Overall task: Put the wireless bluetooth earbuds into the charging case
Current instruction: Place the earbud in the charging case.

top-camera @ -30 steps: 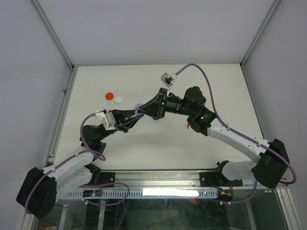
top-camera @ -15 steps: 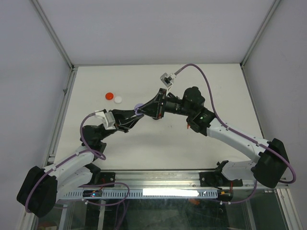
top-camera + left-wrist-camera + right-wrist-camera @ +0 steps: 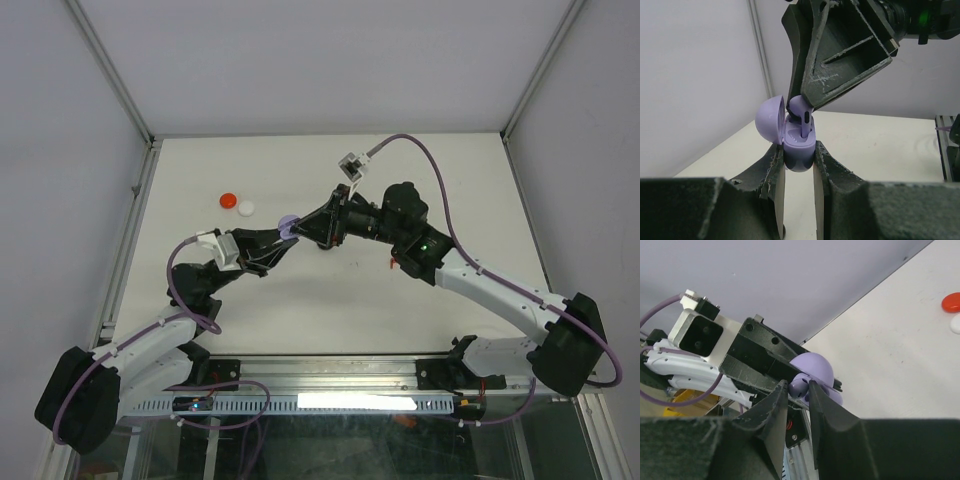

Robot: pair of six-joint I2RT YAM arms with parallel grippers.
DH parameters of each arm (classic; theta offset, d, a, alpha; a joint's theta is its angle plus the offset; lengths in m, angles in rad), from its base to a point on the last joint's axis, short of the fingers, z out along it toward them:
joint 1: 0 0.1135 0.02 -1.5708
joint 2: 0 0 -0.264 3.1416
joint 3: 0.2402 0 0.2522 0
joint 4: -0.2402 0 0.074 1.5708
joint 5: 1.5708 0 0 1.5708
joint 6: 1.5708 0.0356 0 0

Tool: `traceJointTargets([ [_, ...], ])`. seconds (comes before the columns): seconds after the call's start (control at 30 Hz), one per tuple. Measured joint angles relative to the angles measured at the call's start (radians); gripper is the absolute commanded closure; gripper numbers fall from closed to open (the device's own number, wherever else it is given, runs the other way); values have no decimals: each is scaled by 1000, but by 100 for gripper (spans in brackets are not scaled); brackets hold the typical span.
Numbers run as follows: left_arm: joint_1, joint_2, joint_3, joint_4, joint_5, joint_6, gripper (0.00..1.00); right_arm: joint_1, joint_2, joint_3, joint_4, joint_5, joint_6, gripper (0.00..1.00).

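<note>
Top external view, both arms meeting over mid desk [image 3: 450, 190], well apart from every edge, left fingers [image 3: 772, 172] clamping the open lavender case [image 3: 796, 144], right fingers [image 3: 771, 412] pinching a lavender earbud [image 3: 801, 111], stem down in the case.

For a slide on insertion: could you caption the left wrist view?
The left hand grips the open lavender charging case while the right hand, from above, places a lavender earbud inside.

Robotics lab cell: white table [image 3: 450, 180], plain enclosure walls [image 3: 330, 60], aluminium rail [image 3: 330, 368].
</note>
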Motion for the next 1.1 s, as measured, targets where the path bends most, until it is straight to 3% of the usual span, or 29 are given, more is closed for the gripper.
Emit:
traceJointTargets([
  [0.47,0,22,-1,-2,-1,-18,100,0,10,37,-88,39,-47,68],
  [1.1,9,92,12,32,121,-99,100,-9,45,121,-248,-120,-205,59],
])
